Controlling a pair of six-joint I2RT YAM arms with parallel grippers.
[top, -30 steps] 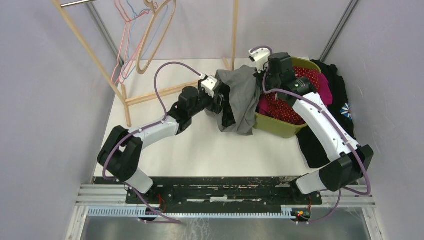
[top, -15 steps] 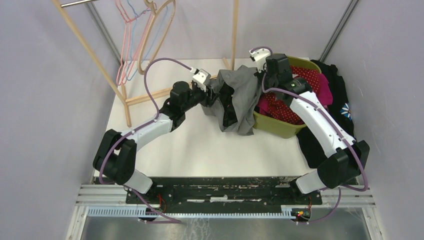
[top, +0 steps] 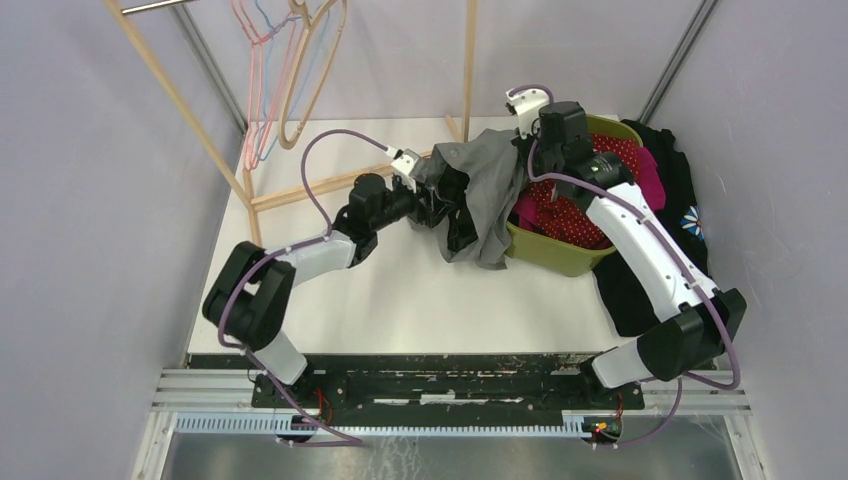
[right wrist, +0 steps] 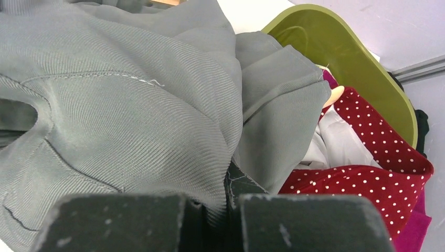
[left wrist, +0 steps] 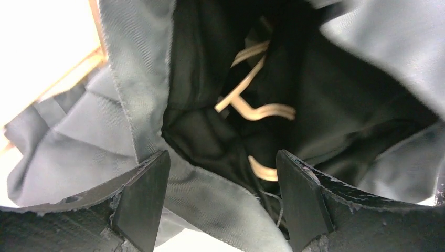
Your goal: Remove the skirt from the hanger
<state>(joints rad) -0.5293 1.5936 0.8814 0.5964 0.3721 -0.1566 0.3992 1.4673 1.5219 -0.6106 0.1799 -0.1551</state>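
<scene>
Two pincers meet at the grey skirt [top: 490, 195]: we see the right gripper [right wrist: 212, 210] clamped on its upper fold beside the green basket [top: 560, 260], so its long axis drops from there toward the near table [top: 400, 290]; the left gripper [left wrist: 221, 160] gapes at the hem, facing the pale hanger [left wrist: 246, 107] inside
</scene>
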